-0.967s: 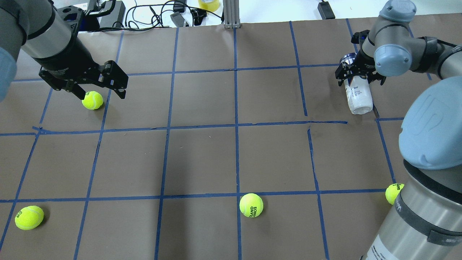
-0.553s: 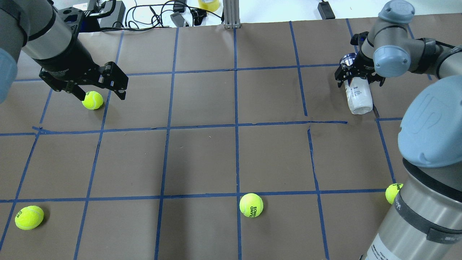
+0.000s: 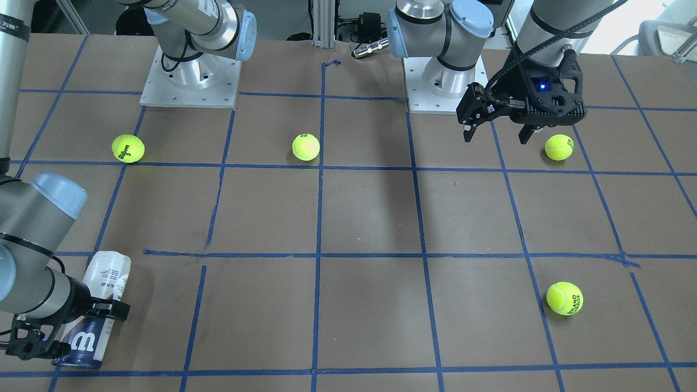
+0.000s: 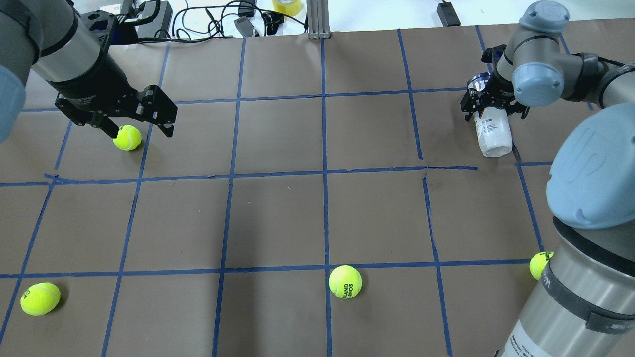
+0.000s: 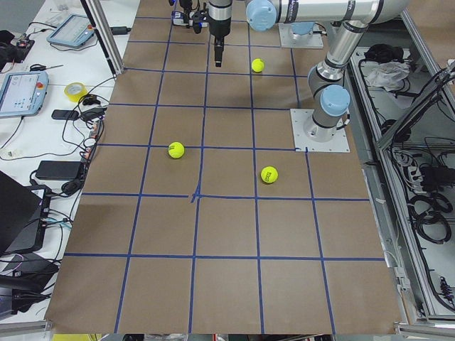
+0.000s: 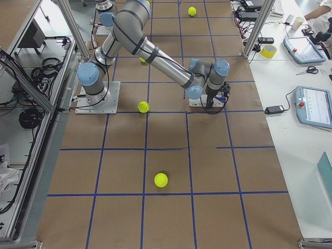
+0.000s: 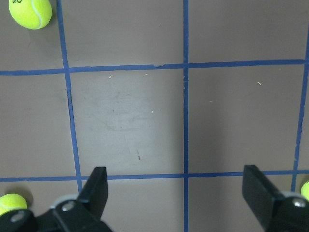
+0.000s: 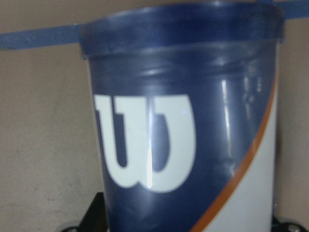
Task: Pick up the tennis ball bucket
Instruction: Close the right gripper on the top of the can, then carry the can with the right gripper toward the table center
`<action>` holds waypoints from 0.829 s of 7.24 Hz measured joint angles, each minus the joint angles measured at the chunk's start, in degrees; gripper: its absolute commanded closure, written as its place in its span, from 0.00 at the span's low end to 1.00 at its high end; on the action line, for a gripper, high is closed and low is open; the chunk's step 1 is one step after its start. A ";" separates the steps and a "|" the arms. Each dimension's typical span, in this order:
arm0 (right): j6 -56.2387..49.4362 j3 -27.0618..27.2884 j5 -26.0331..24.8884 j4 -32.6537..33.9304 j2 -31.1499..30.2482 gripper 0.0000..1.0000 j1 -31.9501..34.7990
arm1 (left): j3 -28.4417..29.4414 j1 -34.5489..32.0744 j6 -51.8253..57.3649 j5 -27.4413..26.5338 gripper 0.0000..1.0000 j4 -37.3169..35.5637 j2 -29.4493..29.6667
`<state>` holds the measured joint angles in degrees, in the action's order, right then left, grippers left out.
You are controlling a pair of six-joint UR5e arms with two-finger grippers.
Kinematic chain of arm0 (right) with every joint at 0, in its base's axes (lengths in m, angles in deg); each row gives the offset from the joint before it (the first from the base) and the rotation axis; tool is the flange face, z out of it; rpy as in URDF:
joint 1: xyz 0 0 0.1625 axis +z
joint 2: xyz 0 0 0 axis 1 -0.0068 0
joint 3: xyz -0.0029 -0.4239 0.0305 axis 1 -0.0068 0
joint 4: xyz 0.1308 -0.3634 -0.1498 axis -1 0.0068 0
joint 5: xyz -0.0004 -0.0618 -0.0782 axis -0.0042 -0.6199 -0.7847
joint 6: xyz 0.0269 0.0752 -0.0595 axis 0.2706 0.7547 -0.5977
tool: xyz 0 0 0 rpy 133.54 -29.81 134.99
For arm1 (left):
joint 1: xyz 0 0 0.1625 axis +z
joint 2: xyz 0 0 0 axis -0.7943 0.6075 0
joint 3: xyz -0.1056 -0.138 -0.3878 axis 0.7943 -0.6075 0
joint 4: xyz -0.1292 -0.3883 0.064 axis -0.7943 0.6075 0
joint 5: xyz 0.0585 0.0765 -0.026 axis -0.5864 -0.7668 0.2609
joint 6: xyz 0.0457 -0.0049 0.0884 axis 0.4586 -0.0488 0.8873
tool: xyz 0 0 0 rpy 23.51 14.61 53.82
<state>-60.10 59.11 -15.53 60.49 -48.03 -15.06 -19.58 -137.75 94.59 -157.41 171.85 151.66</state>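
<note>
The tennis ball bucket (image 4: 492, 134) lies on its side at the table's far right. It is white with a navy end, and it also shows in the front-facing view (image 3: 101, 294). The right wrist view shows its navy end with the white "W" (image 8: 159, 140) filling the frame. My right gripper (image 4: 495, 115) straddles that navy end near the dark rim, with open jaws on either side of it. My left gripper (image 4: 140, 133) is open and empty, high over the table beside a tennis ball (image 4: 127, 137).
Three more tennis balls lie near the front: at the left (image 4: 39, 298), in the middle (image 4: 345, 281) and beside my right arm's base (image 4: 540, 265). Cables and a tape roll (image 4: 286, 6) lie beyond the table's far edge. Blue tape lines cross the brown table (image 4: 278, 218).
My right wrist has shifted very slightly over the bucket, which has stayed where it lay. My left gripper has not moved.
</note>
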 measured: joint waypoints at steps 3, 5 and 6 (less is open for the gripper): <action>-0.30 -0.23 -0.18 -0.17 -0.36 0.37 0.02 | 0.00 0.00 0.01 -0.01 0.00 0.04 -0.01; -2.59 -0.42 0.02 -0.77 -1.64 0.37 0.41 | 0.00 0.07 0.01 0.01 0.00 0.04 -0.01; -5.08 -0.09 0.41 -1.01 -2.93 0.37 1.43 | 0.00 0.07 0.01 0.22 0.00 0.04 -0.04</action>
<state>-65.18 59.02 -15.12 59.48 -50.96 -13.64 -19.58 -137.68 94.60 -157.19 171.89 151.62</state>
